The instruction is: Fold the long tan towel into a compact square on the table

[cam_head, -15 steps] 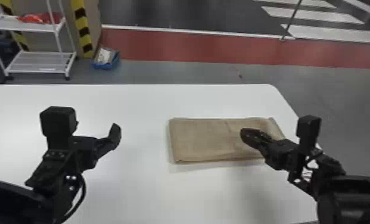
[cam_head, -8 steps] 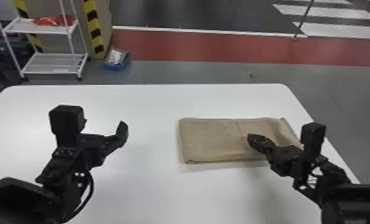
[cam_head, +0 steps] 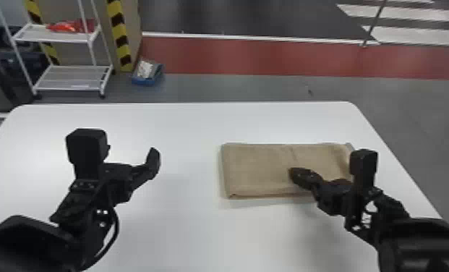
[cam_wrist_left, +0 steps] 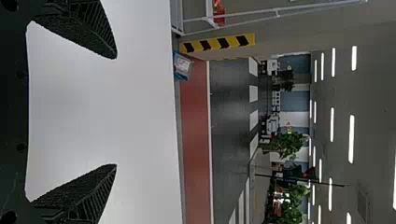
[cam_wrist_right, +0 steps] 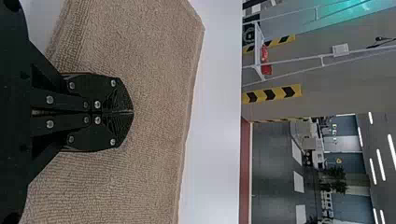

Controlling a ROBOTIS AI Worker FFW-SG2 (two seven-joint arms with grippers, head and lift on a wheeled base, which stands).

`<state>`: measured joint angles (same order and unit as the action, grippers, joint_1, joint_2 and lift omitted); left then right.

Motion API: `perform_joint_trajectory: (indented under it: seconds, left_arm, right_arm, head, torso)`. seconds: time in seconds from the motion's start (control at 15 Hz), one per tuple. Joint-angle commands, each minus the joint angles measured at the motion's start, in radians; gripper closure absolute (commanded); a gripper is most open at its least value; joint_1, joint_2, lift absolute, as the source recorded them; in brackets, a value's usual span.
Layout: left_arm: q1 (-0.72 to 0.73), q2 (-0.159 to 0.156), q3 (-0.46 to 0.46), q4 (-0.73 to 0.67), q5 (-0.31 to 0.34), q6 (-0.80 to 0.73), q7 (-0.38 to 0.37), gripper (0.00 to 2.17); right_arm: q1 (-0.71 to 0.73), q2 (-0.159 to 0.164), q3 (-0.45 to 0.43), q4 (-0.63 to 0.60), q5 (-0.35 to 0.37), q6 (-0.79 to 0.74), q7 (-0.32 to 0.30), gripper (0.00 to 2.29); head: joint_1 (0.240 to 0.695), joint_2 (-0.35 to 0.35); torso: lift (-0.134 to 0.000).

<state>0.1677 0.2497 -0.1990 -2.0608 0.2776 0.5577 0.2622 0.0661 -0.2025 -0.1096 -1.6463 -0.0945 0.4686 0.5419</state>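
The tan towel (cam_head: pixel 259 170) lies folded into a flat rectangle on the right half of the white table (cam_head: pixel 183 231). Over its near middle is my right gripper (cam_head: pixel 295 174). In the right wrist view the right gripper (cam_wrist_right: pixel 132 112) is shut, its fingertips together above the tan towel (cam_wrist_right: pixel 154 56), with no cloth seen between them. My left gripper (cam_head: pixel 154 159) stands over bare table, left of the towel and apart from it. Seen from its wrist, the left gripper (cam_wrist_left: pixel 116 111) has its two fingers wide apart, nothing between them.
Beyond the table's far edge stand a white shelf cart (cam_head: pixel 71 77) with red items on it and a blue bin (cam_head: pixel 145 77) on the floor. The table's right edge (cam_head: pixel 397 152) runs close past the right arm.
The head view has shifted, so table and cart appear farther right. My right gripper sits slightly farther left over the towel than a second ago. The towel keeps its folded shape.
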Motion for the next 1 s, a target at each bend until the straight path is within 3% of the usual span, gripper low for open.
perform_joint_trajectory:
  seconds: [0.0,0.47,0.93]
  left_arm:
    - [0.006,0.003,0.001,-0.01,0.0,0.0,0.0,0.04]
    - [0.01,0.007,0.003,-0.019,0.0,0.0,0.002,0.07]
    - [0.01,0.007,0.004,-0.019,0.0,0.0,0.0,0.07]
  right_arm:
    - [-0.023,0.009,0.03,0.011,-0.001,0.025,0.0,2.25]
    - [-0.061,0.032,0.13,0.022,-0.001,0.074,-0.027,2.25]
    - [-0.077,0.087,0.208,0.026,0.002,0.074,-0.066,2.25]
  head:
    - [0.695,-0.069]
    - [0.695,-0.013]
    - [0.695,0.049]
  torso:
    - [-0.125]
    - [-0.125]
    - [-0.125]
